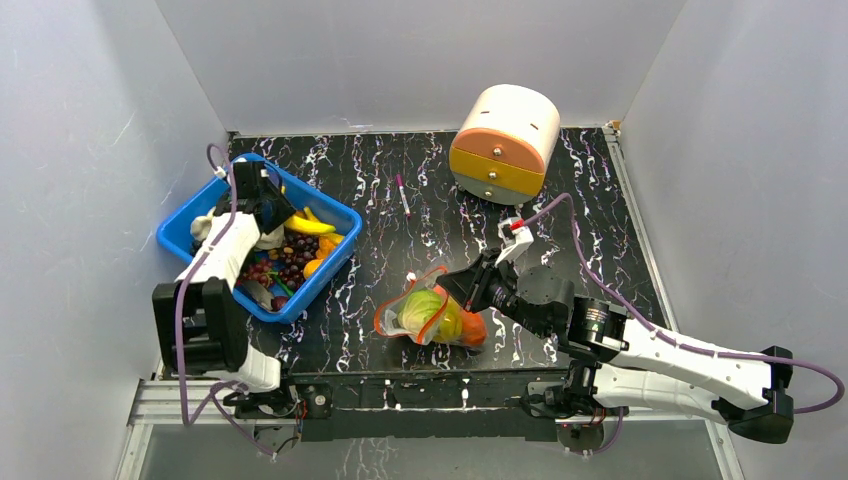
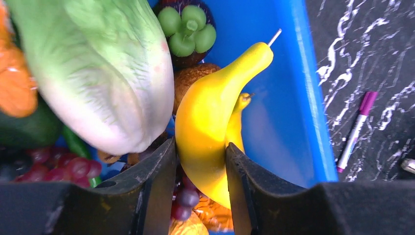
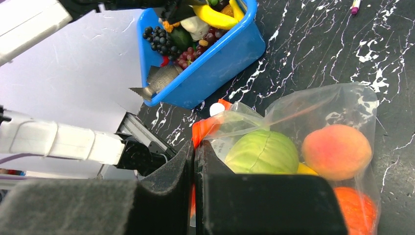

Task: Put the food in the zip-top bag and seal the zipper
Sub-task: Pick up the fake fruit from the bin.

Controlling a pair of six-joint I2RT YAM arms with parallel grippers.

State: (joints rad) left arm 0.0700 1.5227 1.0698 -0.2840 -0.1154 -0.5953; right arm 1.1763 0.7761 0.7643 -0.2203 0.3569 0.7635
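Observation:
The clear zip-top bag (image 1: 432, 316) lies near the table's front middle with a green cabbage (image 3: 262, 152), a peach-coloured round fruit (image 3: 336, 151) and an orange fruit (image 3: 355, 210) inside. My right gripper (image 3: 194, 147) is shut on the bag's red-orange zipper (image 3: 201, 129) at the mouth. My left gripper (image 2: 200, 152) is down in the blue bin (image 1: 196, 222) and is shut on a yellow banana (image 2: 208, 120). A pale green cabbage (image 2: 103, 68), dark grapes (image 2: 68, 166) and a round fruit with green leaves (image 2: 187, 29) lie around it.
A cream and orange drum-shaped drawer box (image 1: 503, 142) stands at the back. A purple-capped marker (image 1: 403, 194) lies on the black marbled table between bin and box. A grey toy fish (image 3: 159, 78) sticks out of the bin. White walls enclose the sides.

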